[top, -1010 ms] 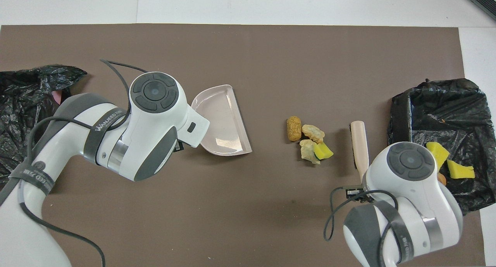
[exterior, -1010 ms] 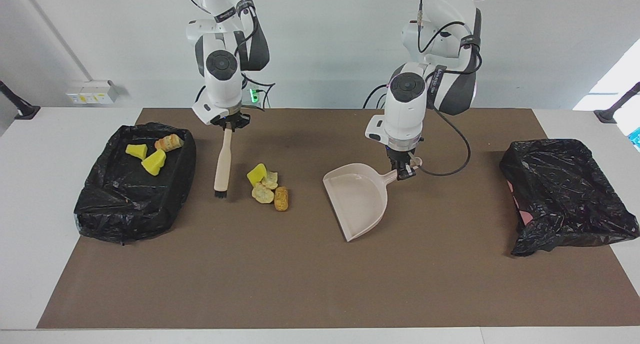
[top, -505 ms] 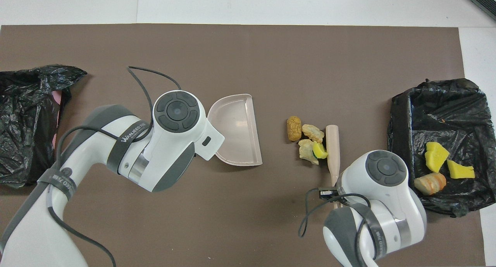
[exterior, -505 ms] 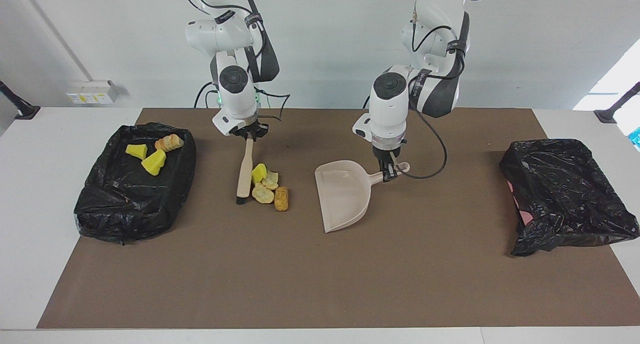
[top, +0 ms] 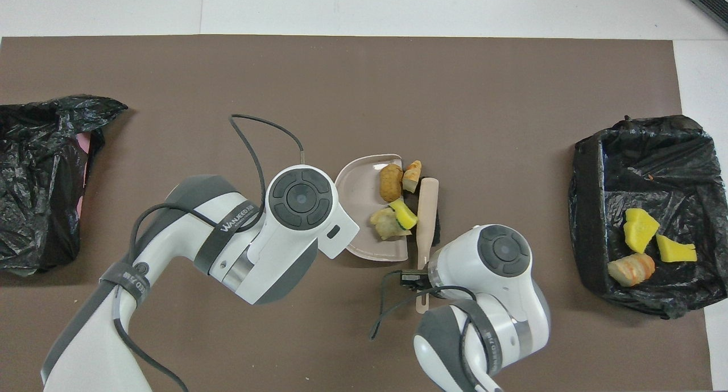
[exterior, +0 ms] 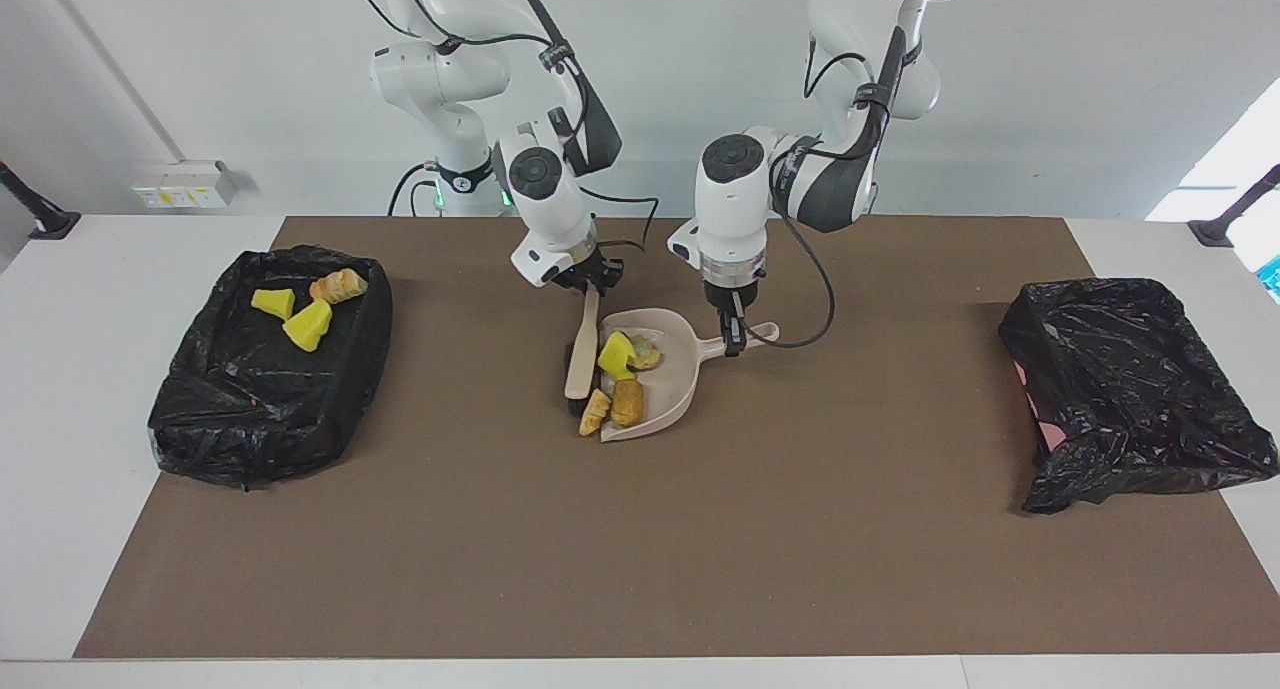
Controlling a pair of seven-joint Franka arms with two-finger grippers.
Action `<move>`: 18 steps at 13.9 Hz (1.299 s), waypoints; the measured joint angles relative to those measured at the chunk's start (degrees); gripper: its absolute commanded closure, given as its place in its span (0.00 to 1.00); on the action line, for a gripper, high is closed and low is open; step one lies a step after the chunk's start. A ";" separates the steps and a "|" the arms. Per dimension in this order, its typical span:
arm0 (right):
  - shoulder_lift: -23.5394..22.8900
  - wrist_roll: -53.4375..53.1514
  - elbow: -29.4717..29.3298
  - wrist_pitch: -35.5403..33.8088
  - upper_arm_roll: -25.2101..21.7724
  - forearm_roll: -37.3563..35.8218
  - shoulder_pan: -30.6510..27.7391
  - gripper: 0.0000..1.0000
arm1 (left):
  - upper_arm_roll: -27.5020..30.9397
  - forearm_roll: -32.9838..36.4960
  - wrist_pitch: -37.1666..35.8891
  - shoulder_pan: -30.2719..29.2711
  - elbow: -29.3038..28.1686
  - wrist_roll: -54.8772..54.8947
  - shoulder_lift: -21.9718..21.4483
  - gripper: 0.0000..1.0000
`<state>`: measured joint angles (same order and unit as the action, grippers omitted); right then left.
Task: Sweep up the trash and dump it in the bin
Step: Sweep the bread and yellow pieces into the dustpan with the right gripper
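Note:
My right gripper is shut on the handle of the beige hand brush, whose bristles rest on the mat at the dustpan's open edge. My left gripper is shut on the handle of the beige dustpan, which lies at mid-table. Trash lies in the pan: a yellow sponge chunk, a tan lump and a brown lump. Another tan scrap sits at the pan's lip against the brush. The overhead view shows the pan, the brush and the brown lump.
A black-lined bin stands at the right arm's end of the table and holds yellow chunks and an orange-tan lump. It also shows in the overhead view. A second black-lined bin stands at the left arm's end.
The right gripper swept the brush toward the left arm's end, pushing the trash into the dustpan. The left gripper slid the dustpan toward the brush to meet it.

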<state>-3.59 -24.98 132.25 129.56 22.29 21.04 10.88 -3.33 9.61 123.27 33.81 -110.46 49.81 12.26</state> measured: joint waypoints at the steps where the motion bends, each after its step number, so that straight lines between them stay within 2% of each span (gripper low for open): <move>1: -0.55 0.00 -1.58 -0.17 0.00 1.64 0.61 1.00 | 0.14 0.14 0.71 0.17 -0.59 -0.38 -0.02 1.00; 5: -0.21 0.00 -7.33 -7.06 -0.03 3.00 0.84 1.00 | 0.02 0.12 4.58 0.41 -2.92 -1.54 -0.02 1.00; 8: 3.62 2.43 -11.60 -18.78 -0.59 1.77 -0.60 1.00 | -0.07 0.10 4.84 0.42 -3.03 -2.17 -0.03 1.00; 10: 5.40 7.66 -12.25 -23.69 -0.75 -6.13 -3.60 1.00 | -0.07 0.09 4.88 0.42 -3.06 -2.21 -0.03 1.00; 12: 4.87 14.33 -12.14 -26.44 -0.93 -17.32 -7.16 1.00 | -0.07 0.08 4.90 0.42 -3.07 -2.22 -0.03 1.00; 14: 2.25 20.53 -12.60 -26.63 -1.13 -27.84 -10.09 1.00 | -0.05 -0.01 4.91 0.42 -3.08 -2.26 -0.03 1.00; 16: -1.93 24.06 -15.70 -26.60 -1.15 -36.62 -11.78 1.00 | -0.02 -0.18 4.92 0.42 -3.10 -2.37 -0.03 1.00; 18: -6.12 24.63 -18.97 -26.46 -1.05 -39.58 -11.76 1.00 | -0.02 -0.24 4.92 0.42 -3.12 -2.41 -0.03 1.00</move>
<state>-9.71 -0.35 113.27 103.10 21.25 -18.53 -0.88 -3.35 9.37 128.19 34.23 -113.58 47.40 12.23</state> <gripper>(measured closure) 0.736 0.687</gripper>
